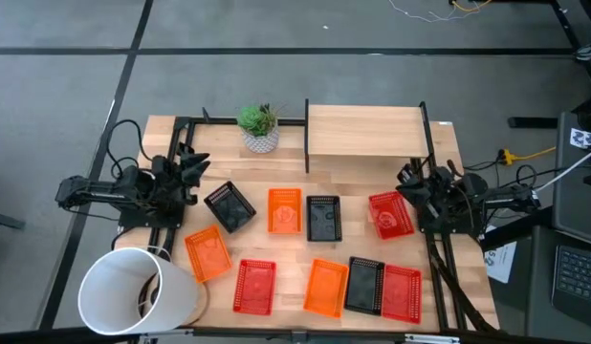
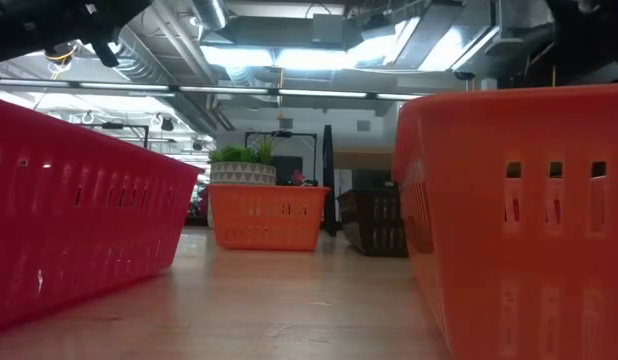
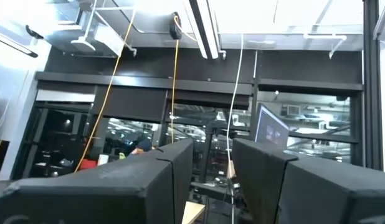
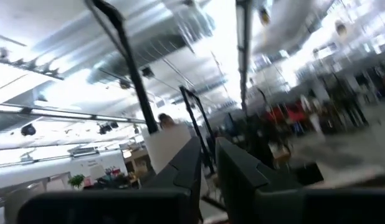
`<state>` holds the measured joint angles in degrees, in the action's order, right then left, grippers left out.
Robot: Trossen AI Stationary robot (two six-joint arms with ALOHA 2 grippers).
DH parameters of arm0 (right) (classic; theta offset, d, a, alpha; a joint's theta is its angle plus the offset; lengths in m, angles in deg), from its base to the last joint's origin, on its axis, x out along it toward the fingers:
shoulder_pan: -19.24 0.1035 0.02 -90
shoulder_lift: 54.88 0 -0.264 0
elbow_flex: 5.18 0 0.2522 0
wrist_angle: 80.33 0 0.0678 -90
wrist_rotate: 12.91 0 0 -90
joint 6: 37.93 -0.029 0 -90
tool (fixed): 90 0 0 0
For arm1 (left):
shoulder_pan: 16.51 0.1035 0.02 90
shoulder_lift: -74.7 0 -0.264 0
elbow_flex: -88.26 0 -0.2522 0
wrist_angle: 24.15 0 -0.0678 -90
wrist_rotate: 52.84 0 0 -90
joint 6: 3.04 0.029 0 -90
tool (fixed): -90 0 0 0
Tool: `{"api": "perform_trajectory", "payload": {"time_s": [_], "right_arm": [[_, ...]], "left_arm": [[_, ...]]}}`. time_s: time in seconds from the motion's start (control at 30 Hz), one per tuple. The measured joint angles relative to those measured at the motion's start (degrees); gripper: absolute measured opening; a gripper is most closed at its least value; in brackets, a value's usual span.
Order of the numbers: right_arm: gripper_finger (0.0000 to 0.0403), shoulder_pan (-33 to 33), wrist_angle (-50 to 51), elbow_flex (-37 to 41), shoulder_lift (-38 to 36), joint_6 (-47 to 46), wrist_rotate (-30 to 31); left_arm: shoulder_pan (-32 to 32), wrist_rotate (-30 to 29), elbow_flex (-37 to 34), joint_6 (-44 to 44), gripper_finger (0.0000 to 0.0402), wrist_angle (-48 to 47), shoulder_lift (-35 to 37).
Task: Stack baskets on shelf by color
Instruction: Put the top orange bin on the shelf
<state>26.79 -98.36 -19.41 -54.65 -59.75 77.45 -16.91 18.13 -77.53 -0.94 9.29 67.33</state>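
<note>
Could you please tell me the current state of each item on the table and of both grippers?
Shelf: bare, no baskets on it.
Orange baskets: three, lying apart on the table, unstacked.
Red baskets: three, unstacked.
Black baskets: three, unstacked; one touches a red basket at the front.
Plant pot: upright beside the shelf.
White bucket: upright at the table's front corner.
Left gripper: open, holding nothing.
Right gripper: slightly open, holding nothing.

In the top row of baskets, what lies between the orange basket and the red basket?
In the high view, one black basket lies between the orange basket and the red basket, just beside the orange one.
</note>
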Motion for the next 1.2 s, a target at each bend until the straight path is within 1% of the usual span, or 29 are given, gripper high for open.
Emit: {"api": "perform_trajectory", "payload": {"time_s": [0.1, 0.23, 0.33, 0.37, 0.43, 0.53, 0.63, 0.7, 0.77, 0.83, 0.9, 0.93, 1.0, 1.03, 1.07, 1.13, 1.2], "right_arm": [[0.0053, 2.91, -3.50, 0.00, 0.00, 4.13, 0.02], [0.0053, 7.31, -4.65, 0.00, 0.24, 5.99, 0.03], [0.0053, 11.05, -4.98, 0.00, 2.20, 7.89, 0.47], [0.0053, 12.39, -5.50, 0.00, 3.47, 8.62, 1.55], [0.0053, 15.13, -7.60, 0.00, 6.48, 9.56, 4.98], [0.0053, 19.26, -11.29, 0.00, 13.33, 11.14, 11.38], [0.0053, 22.28, -18.78, 0.00, 22.33, 13.93, 17.48], [0.0053, 23.24, -24.69, 0.00, 27.88, 16.91, 19.08], [0.0053, 23.54, -30.08, -0.41, 32.87, 20.56, 19.16], [0.0053, 23.55, -33.83, -2.23, 36.53, 24.49, 19.17], [0.0053, 23.53, -35.22, -5.61, 38.65, 29.05, 19.73], [0.0053, 23.55, -35.09, -7.72, 39.16, 31.44, 21.45], [0.0053, 23.53, -31.23, -12.83, 39.29, 35.75, 27.46], [0.0053, 23.53, -26.19, -16.07, 39.15, 37.93, 31.30], [0.0053, 23.48, -18.71, -19.35, 38.76, 40.01, 35.35], [0.0053, 23.47, 0.57, -27.23, 38.67, 40.88, 44.05], [0.0053, 23.23, 21.65, -34.80, 39.35, 36.85, 50.75]], "left_arm": [[0.00, 0.00, 0.00, -0.92, 0.0110, 0.00, 0.00], [0.00, -0.02, 0.00, -4.60, 0.0110, -0.22, 0.00], [0.03, -0.06, 0.02, -11.50, 0.0110, -2.23, 0.00], [0.28, -0.49, 0.08, -13.44, 0.0110, -3.10, 0.00], [1.16, -1.28, 0.97, -14.49, 0.0110, -6.81, -0.13], [3.26, -1.30, 2.39, -14.61, 0.0110, -12.89, -0.17], [5.79, -0.99, 4.22, -14.59, 0.0110, -15.38, -0.59], [7.65, -0.45, 5.38, -14.57, 0.0110, -17.31, -1.09], [9.48, 2.04, 7.39, -14.92, 0.0110, -19.48, -2.12], [10.97, 5.85, 9.18, -15.88, 0.0110, -22.15, -3.29], [11.87, 9.88, 10.79, -16.53, 0.0110, -24.90, -4.85], [12.16, 11.03, 11.51, -16.52, 0.0110, -25.75, -5.67], [12.56, 11.32, 12.22, -16.56, 0.0110, -26.15, -7.17], [12.57, 11.37, 12.26, -16.58, 0.0110, -26.26, -7.80], [12.57, 11.50, 12.29, -16.58, 0.0110, -26.36, -8.51], [12.55, 11.73, 12.39, -16.58, 0.0110, -26.51, -10.46], [12.55, 11.53, 12.39, -16.65, 0.0110, -26.83, -12.01]]}}
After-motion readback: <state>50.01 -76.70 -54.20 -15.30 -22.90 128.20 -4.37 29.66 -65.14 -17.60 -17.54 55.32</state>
